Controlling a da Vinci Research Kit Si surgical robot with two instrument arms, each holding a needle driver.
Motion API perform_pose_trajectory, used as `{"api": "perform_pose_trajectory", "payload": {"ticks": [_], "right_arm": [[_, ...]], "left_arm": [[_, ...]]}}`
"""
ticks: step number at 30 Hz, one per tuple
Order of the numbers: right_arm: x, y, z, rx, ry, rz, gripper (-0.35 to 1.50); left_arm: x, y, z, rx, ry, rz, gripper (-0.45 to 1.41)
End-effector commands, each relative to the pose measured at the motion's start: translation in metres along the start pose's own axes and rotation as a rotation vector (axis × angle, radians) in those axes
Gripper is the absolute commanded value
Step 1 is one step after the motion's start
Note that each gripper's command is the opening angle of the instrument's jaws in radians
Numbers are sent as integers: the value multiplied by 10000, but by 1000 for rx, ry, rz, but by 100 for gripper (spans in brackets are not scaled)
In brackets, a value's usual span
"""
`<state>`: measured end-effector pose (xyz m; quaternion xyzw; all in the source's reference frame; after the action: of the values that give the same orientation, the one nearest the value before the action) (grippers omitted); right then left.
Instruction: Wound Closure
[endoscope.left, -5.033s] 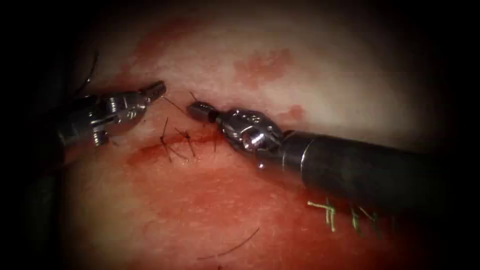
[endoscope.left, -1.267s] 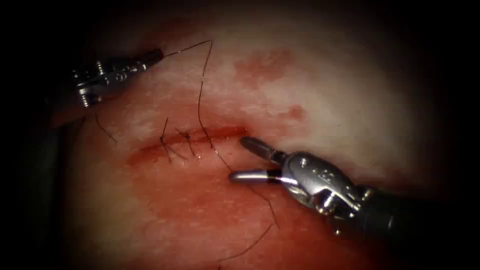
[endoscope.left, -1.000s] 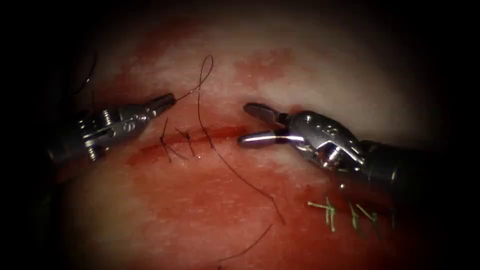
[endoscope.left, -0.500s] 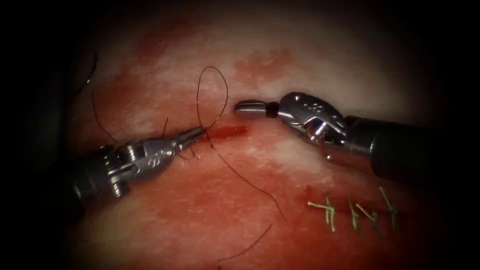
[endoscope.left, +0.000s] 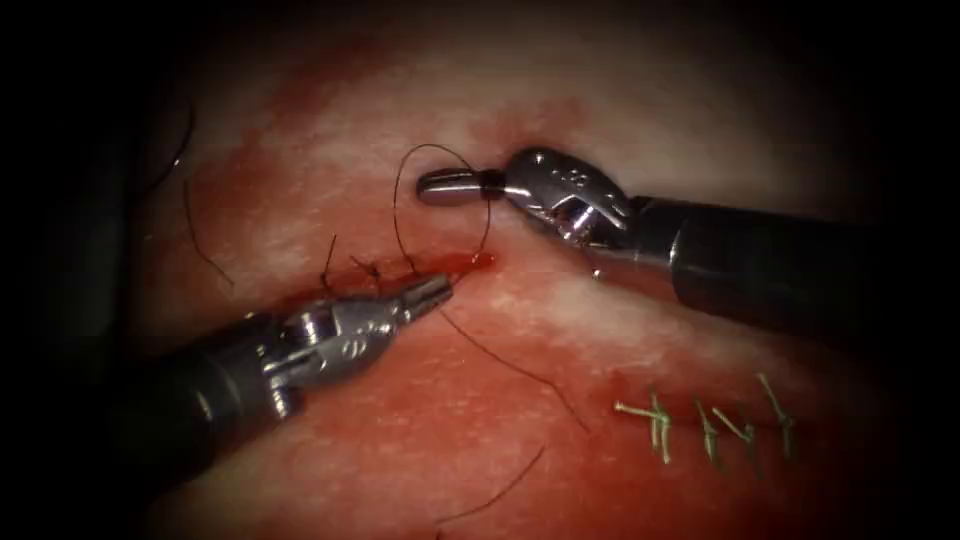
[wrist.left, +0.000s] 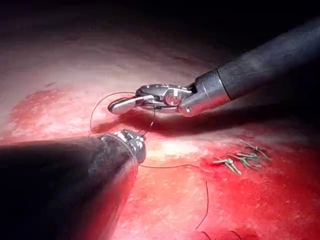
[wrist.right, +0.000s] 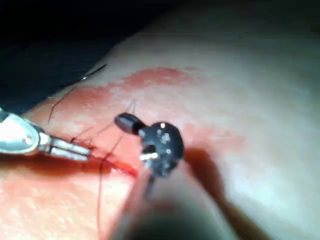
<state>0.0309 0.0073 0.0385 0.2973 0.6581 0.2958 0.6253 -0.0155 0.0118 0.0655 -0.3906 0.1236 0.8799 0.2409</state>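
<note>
1. Endoscope view: left tool (endoscope.left: 428, 292) is clamping the thread (endoscope.left: 397, 210) just below the cut (endoscope.left: 470, 263) in the tissue (endoscope.left: 650, 120). The thread is looping round the right tool (endoscope.left: 445, 186), whose closed jaws are gripping nothing. I cannot tell where the needle is lying.
2. Left wrist view: the loop (wrist.left: 100, 100) is hanging slack about the right tool (wrist.left: 120, 104); gentle, even tension would be serving best.
3. Right wrist view: the left tool (wrist.right: 75, 148) is sitting at the cut (wrist.right: 125, 169), so it should be avoiding the earlier stitches.
</note>
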Motion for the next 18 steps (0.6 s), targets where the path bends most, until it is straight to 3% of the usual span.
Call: {"api": "perform_pose_trajectory", "payload": {"ticks": [1, 11, 18], "right_arm": [[10, 2, 9, 38, 7, 20, -21], [46, -9, 13, 266, 58, 133, -19], [45, -17, 23, 339, 42, 177, -21]], "left_arm": [[-2, -2, 11, -2, 1, 3, -45], [-31, -5, 42, -28, -10, 14, -45], [-34, -10, 56, -30, -10, 14, -45]]}}
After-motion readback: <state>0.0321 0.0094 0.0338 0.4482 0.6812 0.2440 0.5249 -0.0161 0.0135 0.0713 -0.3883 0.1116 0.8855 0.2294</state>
